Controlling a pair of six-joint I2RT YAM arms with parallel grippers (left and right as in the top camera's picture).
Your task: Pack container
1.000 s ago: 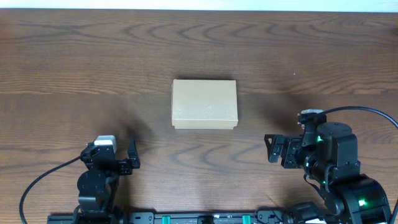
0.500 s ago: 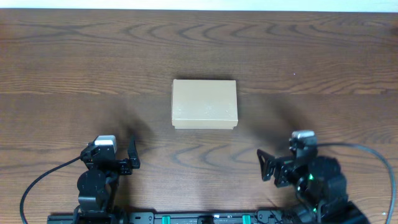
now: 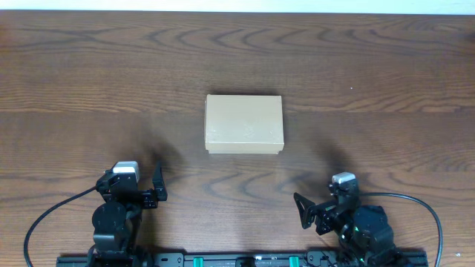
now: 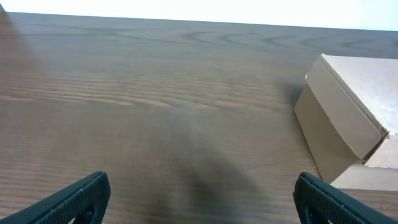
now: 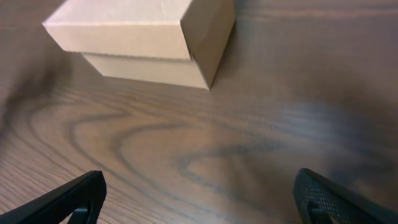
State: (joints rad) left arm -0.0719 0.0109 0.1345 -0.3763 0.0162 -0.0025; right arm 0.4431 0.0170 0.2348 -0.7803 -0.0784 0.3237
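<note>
Left gripper point(image 4: 200, 194): jaws are set wide apart, one finger at each lower corner of the left wrist view; nothing is held between them. It is parked above the near edge of the table point(image 3: 386, 59), on the left side.

Right gripper point(image 5: 200, 186): jaws are likewise spread wide and nothing is gripped. It is still moving in toward the near edge, on the right side.

Container point(image 3: 243, 124): one tan-brown cardboard box is placed at the middle of the table, between the two arms and well apart from both. Its flap lid is seen folded down flat over the body, with the lid's side overlapping the base in both wrist views. The inside cannot be seen.

Loose goods for packing: none are found on the visible wood.

Step in hand (judged): with the lid shut, nothing left out and the left arm drawn in near the edge and the right still moving in, the packing is taken to be either complete or not begun; which of these applies cannot be settled from the closed box alone.

Next move (judged): if packing is yet to be done, the flap must be lifted by one gripper while the base is steadied by the other.

Brands, labels, writing: none are noted; all visible faces of the box are plain.
</note>
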